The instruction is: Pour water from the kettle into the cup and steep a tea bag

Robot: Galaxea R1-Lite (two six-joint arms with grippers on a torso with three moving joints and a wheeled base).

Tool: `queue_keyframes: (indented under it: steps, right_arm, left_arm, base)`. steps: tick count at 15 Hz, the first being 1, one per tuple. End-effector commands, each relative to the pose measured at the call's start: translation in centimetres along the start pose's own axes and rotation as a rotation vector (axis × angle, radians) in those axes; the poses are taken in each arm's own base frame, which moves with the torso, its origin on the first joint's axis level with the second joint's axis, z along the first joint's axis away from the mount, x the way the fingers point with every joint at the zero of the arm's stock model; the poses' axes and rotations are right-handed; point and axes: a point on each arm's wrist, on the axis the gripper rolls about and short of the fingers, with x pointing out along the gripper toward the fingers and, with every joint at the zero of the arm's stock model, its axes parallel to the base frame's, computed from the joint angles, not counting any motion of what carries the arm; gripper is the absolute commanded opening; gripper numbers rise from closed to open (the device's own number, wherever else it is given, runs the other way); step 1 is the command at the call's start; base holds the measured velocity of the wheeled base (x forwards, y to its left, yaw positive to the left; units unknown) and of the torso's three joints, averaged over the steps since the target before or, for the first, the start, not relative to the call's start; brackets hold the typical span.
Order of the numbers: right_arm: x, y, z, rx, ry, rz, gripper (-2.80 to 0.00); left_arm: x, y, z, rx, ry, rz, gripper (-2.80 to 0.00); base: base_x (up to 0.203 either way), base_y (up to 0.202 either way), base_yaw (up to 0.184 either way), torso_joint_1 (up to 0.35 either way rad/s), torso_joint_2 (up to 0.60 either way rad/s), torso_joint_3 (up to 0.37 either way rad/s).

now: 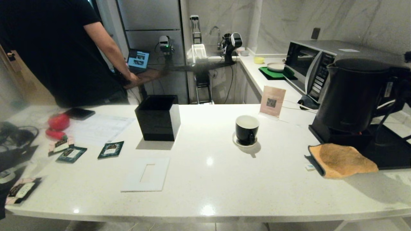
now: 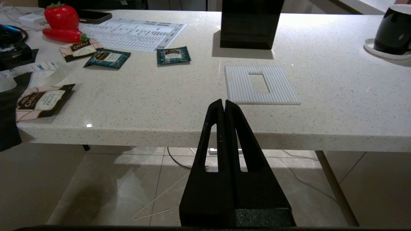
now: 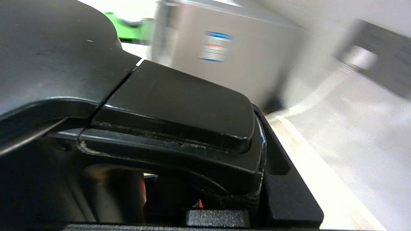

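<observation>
White speckled stone is forming the bench [image 1: 212,179], with a marble wall, a sink and a microwave [image 1: 316,65] sitting behind its far right corner. At the right edge the kettle [image 1: 351,94] is in the air above its black base, beside an orange cloth [image 1: 343,160]. The right gripper [image 1: 396,88] is reaching in from the right edge at the kettle's handle side; in the right wrist view the handle [image 3: 173,102] is filling the frame between the jaws, so they seem to be pinching it, though this close view makes that hard to confirm. The cup [image 1: 246,129] is sitting on its saucer [image 1: 239,142] near the bench's middle, well apart from the kettle, its white inside showing. Tea bag packets [image 1: 110,149] are lying toward the left edge, past a black box [image 1: 158,118]. The left gripper [image 2: 224,106] is hovering just outside the near edge, fingers pressed together, idle.

Lifting is the step in hand. Doing it well likely means rising straight off the base, keeping the kettle upright while crossing, then tipping slowly with the lip over the cup's mouth.
</observation>
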Motion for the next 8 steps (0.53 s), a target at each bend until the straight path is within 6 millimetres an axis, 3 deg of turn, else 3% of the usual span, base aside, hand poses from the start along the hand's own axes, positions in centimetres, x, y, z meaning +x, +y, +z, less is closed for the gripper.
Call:
queue_keyframes:
  steps: [1,8]
  right_arm:
    - [-0.1,-2.8,-0.2,0.023,0.005,-0.083,-2.80]
    - [-1.6,-9.1,-2.6,0.033,0.080,-0.281,-2.80]
  left_arm:
    - [0.0,0.0,0.0,-0.001,0.001,0.001,-2.80]
    - [0.0,0.0,0.0,-0.001,0.001,0.001,-2.80]
  base:
    - [0.000,0.000,0.000,0.000,0.00,0.000]
    - [0.000,0.000,0.000,0.000,0.00,0.000]
